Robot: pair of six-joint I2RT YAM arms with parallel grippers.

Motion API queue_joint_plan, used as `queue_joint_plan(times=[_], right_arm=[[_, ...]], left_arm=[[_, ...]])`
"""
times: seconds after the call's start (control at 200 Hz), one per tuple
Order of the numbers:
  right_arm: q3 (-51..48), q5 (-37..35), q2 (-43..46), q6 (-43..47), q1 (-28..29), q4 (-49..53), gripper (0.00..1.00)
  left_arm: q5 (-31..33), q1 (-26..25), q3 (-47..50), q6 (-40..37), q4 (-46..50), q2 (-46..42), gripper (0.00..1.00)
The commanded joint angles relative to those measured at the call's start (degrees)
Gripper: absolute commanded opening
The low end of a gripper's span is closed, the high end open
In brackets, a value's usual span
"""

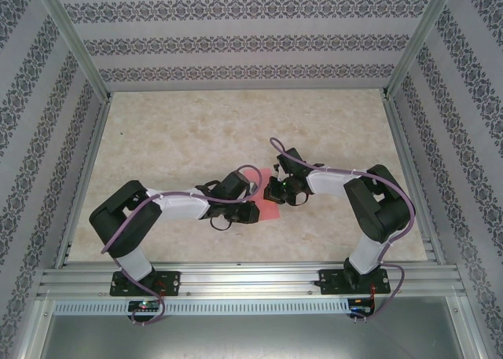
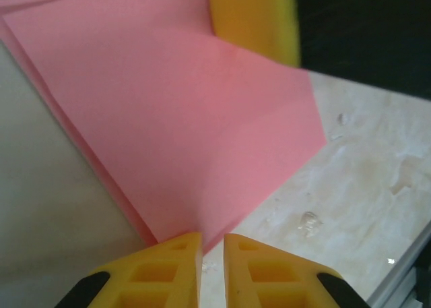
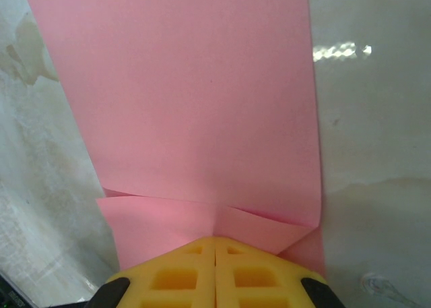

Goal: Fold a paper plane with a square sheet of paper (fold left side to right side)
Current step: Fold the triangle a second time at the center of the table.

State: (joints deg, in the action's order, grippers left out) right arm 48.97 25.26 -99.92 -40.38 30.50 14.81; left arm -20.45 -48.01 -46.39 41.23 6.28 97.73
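The paper (image 1: 270, 210) is thin, plain and salmon pink. It lies about mid-counter, slightly nearer the near edge than the far one. It is partly folded. Stacked layers show along one side, a soft crease runs across the top layer, and at one end small triangular flaps are turned over onto the flat sheet.

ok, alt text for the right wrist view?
Pink paper lies flat on a marbled table, with a narrow flap folded over along its near edge. The right gripper, yellow and shut, meets that flap from the bottom of the frame.
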Motion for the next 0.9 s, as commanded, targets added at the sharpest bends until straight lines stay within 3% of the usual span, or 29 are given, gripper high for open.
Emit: queue_joint_plan(times=[0.0,0.33,0.894], right_arm=[[-0.19,-2.21,-0.19,0.96,-0.18,0.67,0.07],[-1.9,4.01,5.85,-0.36,0.49,0.29,0.08],[-6.38,8.14,3.73,-6.15,4.19,-6.68,0.08]], left_arm=[[0.64,0.35,-0.57,-0.58,-1.64,1.42,0.17],[1.52,0.37,2.32,-0.33,-1.8,2.27,0.17],[2.32,0.37,4.33,0.47,-2.6,0.88,0.16]])
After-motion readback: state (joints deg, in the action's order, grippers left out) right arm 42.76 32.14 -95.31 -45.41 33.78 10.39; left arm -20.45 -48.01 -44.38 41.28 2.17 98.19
